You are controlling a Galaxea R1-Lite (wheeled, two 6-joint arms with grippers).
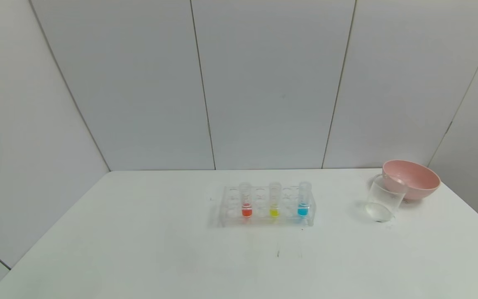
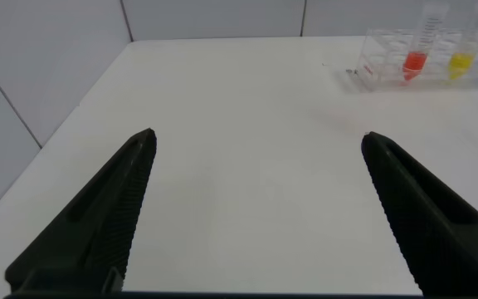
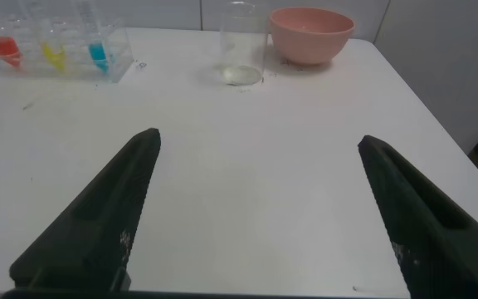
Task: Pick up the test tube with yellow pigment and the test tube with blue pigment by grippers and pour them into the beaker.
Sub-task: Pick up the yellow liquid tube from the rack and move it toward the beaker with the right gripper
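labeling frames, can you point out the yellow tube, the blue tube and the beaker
yellow tube (image 1: 274, 212), head view, on its yellow liquid
blue tube (image 1: 303, 211), head view, on its blue liquid
beaker (image 1: 384, 199), head view, on its clear glass wall

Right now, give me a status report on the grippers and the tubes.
Left gripper and right gripper open, empty, short of the rack. Yellow tube and blue tube racked. Beaker upright, path clear.
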